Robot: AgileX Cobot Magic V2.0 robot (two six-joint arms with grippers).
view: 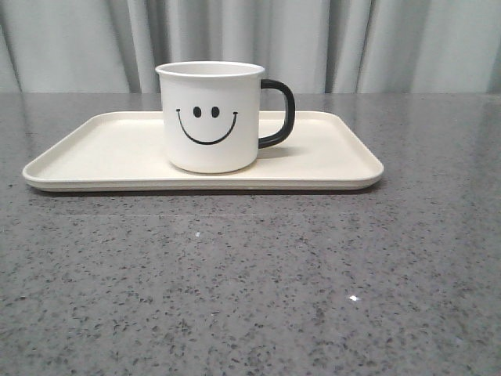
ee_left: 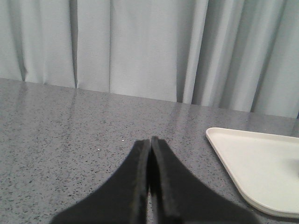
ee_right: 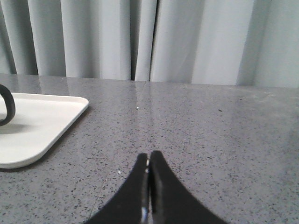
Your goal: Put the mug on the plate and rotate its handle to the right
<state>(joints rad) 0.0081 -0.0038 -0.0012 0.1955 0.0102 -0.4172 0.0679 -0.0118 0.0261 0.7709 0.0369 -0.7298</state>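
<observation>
The white mug [view: 210, 117] with a black smiley face stands upright on the cream plate [view: 94, 153], near its middle. Its black handle [view: 280, 113] points to the right in the front view; part of the handle also shows in the right wrist view [ee_right: 6, 105]. My left gripper [ee_left: 149, 141] is shut and empty over the bare table, left of the plate [ee_left: 252, 163]. My right gripper [ee_right: 148, 155] is shut and empty over the table, right of the plate [ee_right: 42, 121]. Neither gripper shows in the front view.
The grey speckled table [view: 250, 274] stretches in front of and around the plate. Pale grey curtains [view: 352, 39] hang behind the table's far edge.
</observation>
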